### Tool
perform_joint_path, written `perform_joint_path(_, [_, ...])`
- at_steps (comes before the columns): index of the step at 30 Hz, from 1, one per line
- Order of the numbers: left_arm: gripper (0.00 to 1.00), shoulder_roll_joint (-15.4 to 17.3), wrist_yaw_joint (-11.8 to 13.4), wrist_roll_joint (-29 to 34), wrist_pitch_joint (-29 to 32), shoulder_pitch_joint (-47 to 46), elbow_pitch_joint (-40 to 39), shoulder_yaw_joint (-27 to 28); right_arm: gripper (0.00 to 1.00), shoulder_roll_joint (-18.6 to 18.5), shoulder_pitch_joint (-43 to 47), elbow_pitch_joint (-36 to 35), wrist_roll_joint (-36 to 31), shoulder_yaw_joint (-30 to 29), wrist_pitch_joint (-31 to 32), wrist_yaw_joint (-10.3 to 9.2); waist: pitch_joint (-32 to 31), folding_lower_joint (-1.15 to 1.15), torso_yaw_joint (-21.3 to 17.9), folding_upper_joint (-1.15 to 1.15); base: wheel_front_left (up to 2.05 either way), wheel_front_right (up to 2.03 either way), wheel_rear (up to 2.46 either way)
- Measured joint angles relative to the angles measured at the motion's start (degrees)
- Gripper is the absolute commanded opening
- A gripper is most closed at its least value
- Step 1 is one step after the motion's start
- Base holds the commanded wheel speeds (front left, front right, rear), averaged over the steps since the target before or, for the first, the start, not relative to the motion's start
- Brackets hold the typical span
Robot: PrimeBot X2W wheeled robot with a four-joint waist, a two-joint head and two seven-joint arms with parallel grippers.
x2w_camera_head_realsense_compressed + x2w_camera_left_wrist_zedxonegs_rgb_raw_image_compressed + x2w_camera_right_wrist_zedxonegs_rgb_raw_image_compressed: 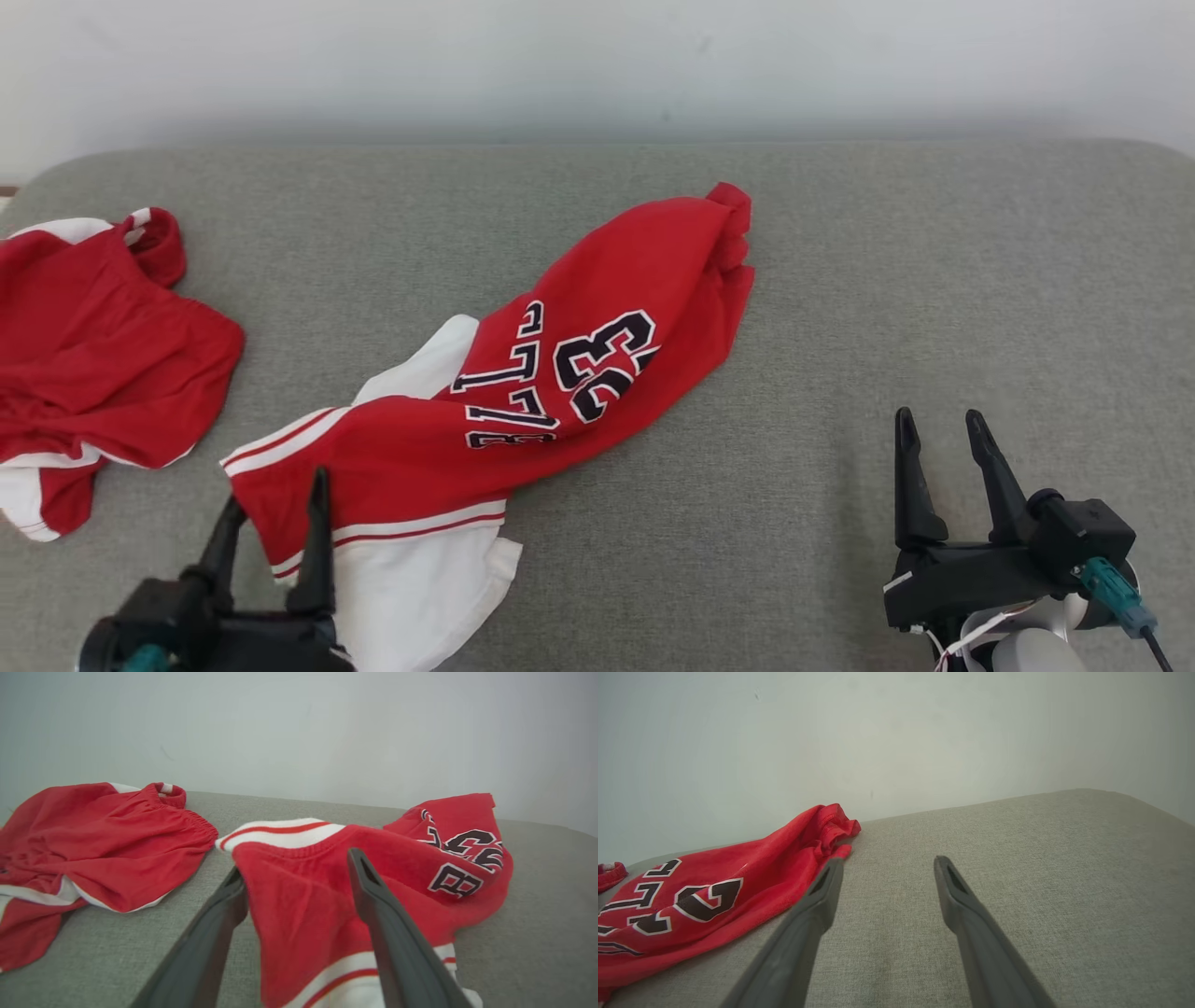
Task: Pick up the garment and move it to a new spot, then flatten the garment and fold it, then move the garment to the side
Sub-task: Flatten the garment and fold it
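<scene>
The garment (597, 280) is a crumpled red jersey with white trim and a black "23", lying diagonally across the middle of the grey padded surface (887, 280). My left gripper (275, 495) is open at the garment's near left corner. In the left wrist view, the left gripper (295, 865) has its fingers spread wide, with the garment's red hem (299, 914) lying loose between them. My right gripper (938, 417) is open over bare surface to the garment's right. The right wrist view shows the right gripper (889, 862) empty, with the garment (691, 896) off to its left.
A second red and white garment (93, 345) lies bunched at the far left edge, also seen in the left wrist view (103, 835). A pale wall (597, 65) runs behind the surface. Bare grey surface stretches to the right.
</scene>
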Motion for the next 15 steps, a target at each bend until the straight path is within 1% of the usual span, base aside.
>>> perform_joint_path(3, [1.0, -1.5, 0.1, 1.2, 0.0, 3.0, -3.8, -0.5, 1.0, 0.0, 0.1, 0.2, 0.0, 0.0, 0.0, 0.0, -0.3, 0.0, 1.2, 0.0, 0.0, 0.0, 0.0])
perform_joint_path(7, [1.0, -2.3, 1.6, 1.4, 0.0, 6.3, -7.2, 0.5, 1.0, 0.1, 0.1, 0.5, 0.0, 0.3, 0.0, 0.0, -0.8, 0.0, 2.6, 0.0, 0.0, 0.0, 0.0])
perform_joint_path(10, [1.0, -3.0, 2.6, 1.4, 0.0, 7.8, -11.6, 0.9, 1.0, 0.1, 0.2, 0.7, 0.1, 0.2, 0.0, 0.0, -1.1, 0.0, 3.5, 0.0, 0.0, 0.0, 0.0])
perform_joint_path(13, [1.0, -3.1, 3.9, 1.6, 0.0, 8.9, -15.1, 1.2, 1.0, 0.1, 0.2, 0.9, 0.1, 0.0, 0.0, 0.0, -1.3, -0.01, 4.1, 0.0, 0.0, 0.0, 0.0])
perform_joint_path(15, [1.0, -3.2, 4.6, 1.8, 0.0, 9.5, -16.0, 1.2, 1.0, 0.0, 0.2, 1.2, 0.1, 0.0, 0.0, 0.0, -1.4, -0.01, 4.5, 0.0, 0.0, 0.0, 0.0])
